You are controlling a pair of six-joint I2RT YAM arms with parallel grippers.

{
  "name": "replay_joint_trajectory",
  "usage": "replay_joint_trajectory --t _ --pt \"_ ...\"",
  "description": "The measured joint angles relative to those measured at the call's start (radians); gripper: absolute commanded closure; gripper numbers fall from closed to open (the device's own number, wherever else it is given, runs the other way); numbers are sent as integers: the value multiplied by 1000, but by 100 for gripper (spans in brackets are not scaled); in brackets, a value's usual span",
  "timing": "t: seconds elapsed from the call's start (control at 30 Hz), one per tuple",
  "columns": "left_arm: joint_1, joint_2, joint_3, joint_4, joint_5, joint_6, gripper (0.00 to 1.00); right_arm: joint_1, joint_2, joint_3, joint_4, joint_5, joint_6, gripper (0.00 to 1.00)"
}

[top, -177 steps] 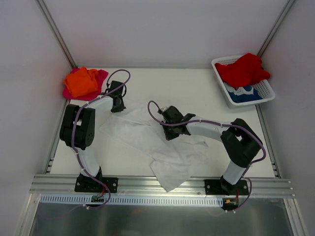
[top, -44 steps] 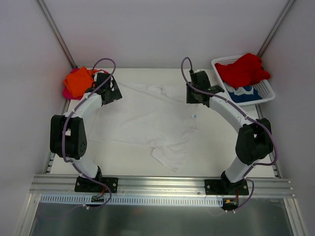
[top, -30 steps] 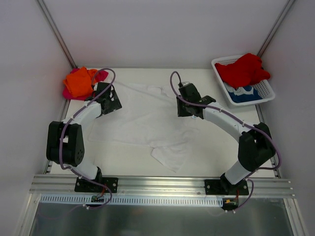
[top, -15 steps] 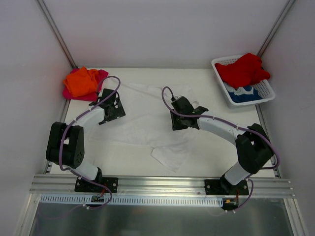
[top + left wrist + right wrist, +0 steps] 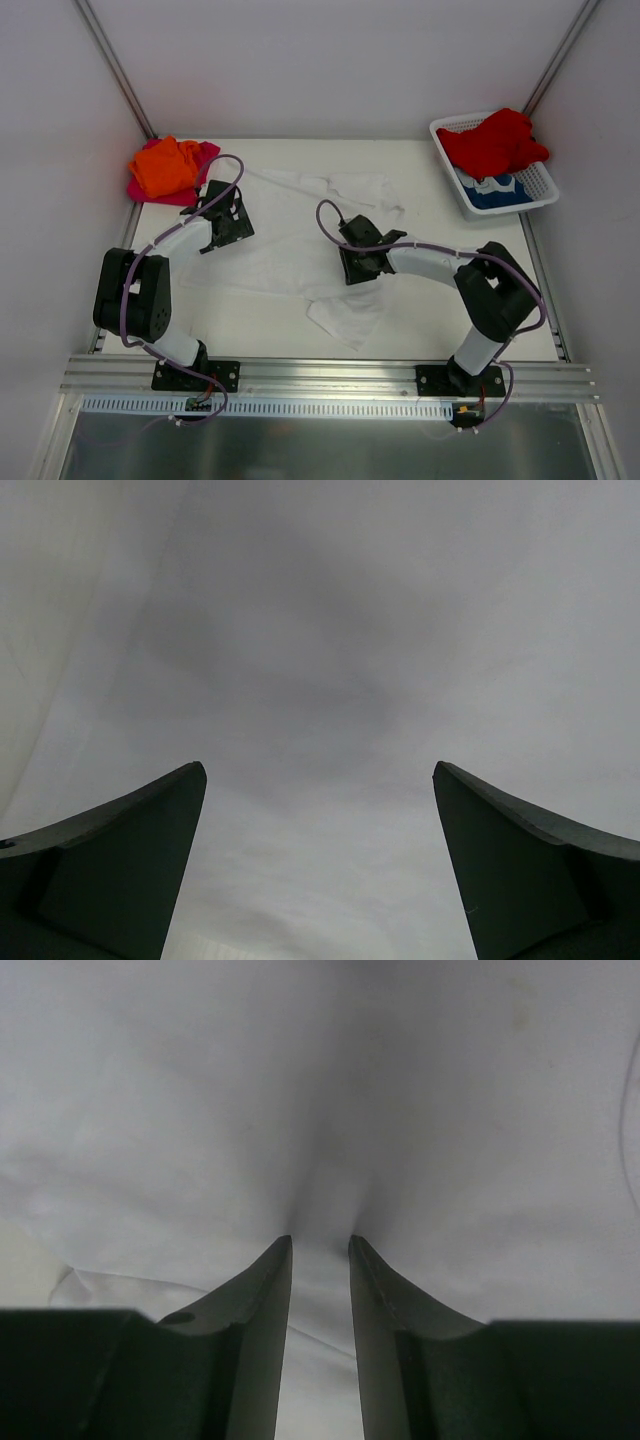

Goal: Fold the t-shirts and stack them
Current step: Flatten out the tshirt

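A plain white t-shirt (image 5: 290, 235) lies spread and wrinkled across the middle of the table, one corner trailing toward the front (image 5: 345, 320). My left gripper (image 5: 232, 222) hovers over its left part, jaws wide open with only white cloth (image 5: 320, 630) below and nothing between the fingers (image 5: 320, 770). Over the shirt's right-centre my right gripper (image 5: 358, 262) stands with its jaws a narrow gap apart, tips down at the white cloth (image 5: 200, 1110), which lies flat under the gap (image 5: 320, 1240). An orange t-shirt (image 5: 165, 165) rests on a magenta-pink one (image 5: 207, 153) at the back left.
A white mesh basket (image 5: 545, 185) at the back right holds a red t-shirt (image 5: 495, 140) on a blue-and-white one (image 5: 495, 188). White walls close the table on three sides. A metal rail (image 5: 330, 375) runs along the near edge by the arm bases.
My right arm has swung from the back right toward the front centre over the white shirt, and its jaws have widened slightly. The left gripper drew back a little from the orange pile.
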Motion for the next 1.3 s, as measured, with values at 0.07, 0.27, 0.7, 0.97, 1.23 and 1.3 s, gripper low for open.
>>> replay_joint_trajectory --t 0.07,0.27,0.7,0.97,1.23,1.3 --pt "0 -1 0 0 0 0 1 10 5 -9 10 0 4 66" --pt "0 -14 0 0 0 1 1 33 -39 -86 102 4 37 66" --pt "0 -26 4 1 1 2 1 88 -287 -390 275 19 241 66" --pt "0 -54 4 1 0 8 1 67 -413 -444 126 111 333 64" --pt "0 -74 3 1 0 25 1 15 -459 -452 39 144 360 63" --pt "0 -80 1 0 0 26 1 -7 -462 -452 29 143 356 63"
